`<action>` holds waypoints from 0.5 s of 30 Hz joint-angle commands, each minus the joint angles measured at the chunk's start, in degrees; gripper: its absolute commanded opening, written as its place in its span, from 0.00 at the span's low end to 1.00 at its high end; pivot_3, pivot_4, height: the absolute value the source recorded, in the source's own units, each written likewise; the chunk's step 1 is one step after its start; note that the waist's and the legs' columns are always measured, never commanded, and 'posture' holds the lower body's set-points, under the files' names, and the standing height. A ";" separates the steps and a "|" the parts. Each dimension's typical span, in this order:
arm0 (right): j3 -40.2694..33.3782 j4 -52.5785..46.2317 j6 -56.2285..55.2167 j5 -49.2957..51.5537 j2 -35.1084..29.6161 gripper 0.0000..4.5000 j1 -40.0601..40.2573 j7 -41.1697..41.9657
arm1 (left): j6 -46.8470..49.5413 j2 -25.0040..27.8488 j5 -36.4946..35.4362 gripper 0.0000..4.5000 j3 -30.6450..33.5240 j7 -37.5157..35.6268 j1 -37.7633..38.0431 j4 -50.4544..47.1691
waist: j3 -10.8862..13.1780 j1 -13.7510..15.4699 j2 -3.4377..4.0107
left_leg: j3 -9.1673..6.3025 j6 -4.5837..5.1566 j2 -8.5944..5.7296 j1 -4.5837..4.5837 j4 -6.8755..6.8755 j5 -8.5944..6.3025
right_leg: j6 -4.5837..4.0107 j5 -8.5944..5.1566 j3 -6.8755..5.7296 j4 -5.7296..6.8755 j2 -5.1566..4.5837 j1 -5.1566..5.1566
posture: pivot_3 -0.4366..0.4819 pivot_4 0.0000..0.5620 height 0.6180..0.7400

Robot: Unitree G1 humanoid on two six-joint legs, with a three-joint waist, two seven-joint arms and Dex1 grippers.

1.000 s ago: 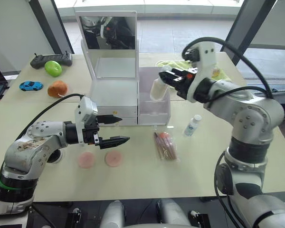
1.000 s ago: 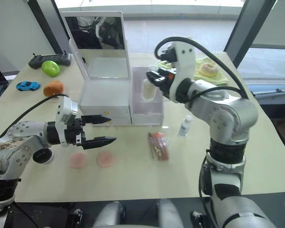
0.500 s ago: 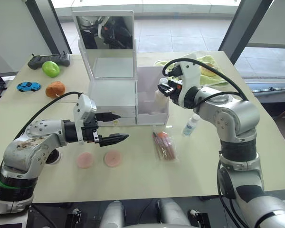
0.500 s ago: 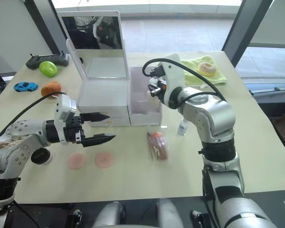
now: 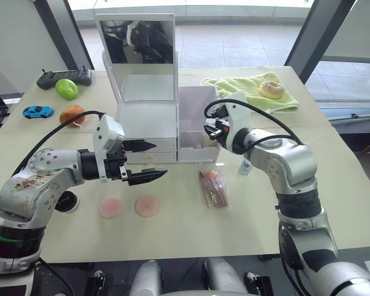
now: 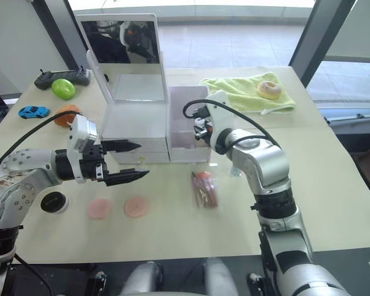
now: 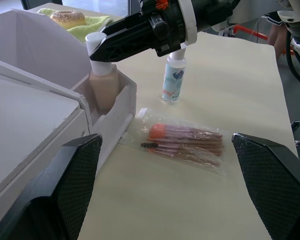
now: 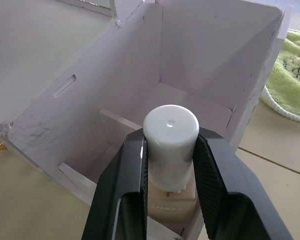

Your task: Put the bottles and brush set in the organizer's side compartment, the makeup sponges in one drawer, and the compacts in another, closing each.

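A cream table (image 5: 333,179) stands by tall windows over a tiled floor. On it sits the white organizer (image 5: 149,126) with its mirrored lid raised; its side compartment (image 5: 197,123) adjoins the drawers on the robot's right. A green towel (image 5: 246,89) with a doughnut (image 5: 272,89) lies at the far right; a controller (image 5: 65,77), a green apple (image 5: 68,89), a blue toy car (image 5: 39,111) and an orange fruit (image 5: 73,115) lie at the far left.

Compared with 1 second ago, the right arm has come down: the beige bottle (image 8: 171,165), then held above the compartment's rim, now stands upright inside the compartment's front section. The left arm has barely shifted.

The right gripper (image 8: 169,150) clamps the bottle by its white cap — both black fingers (image 8: 135,170) pressed against the cap's sides. The left gripper (image 5: 142,161) hovers in front of the drawers with its fingers spread wide, touching nothing.

On the table remain 1 small clear bottle (image 5: 246,165) just right of the organizer, the bagged brush set (image 5: 213,188) in front of the compartment, and 2 pink makeup sponges (image 5: 129,206) side by side nearer the robot.
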 commanded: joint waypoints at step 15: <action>0.08 -0.31 -4.39 -4.30 2.03 0.51 2.29 2.00 | 6.77 9.29 -3.28 1.00 2.04 -4.46 -7.18 -3.07 | 0.02 -0.05 -0.04 | -0.02 0.01 0.00 -0.09 -0.02 0.01 | 0.01 0.01 0.00 0.02 0.04 -0.14 | 0.48 0.27 1.00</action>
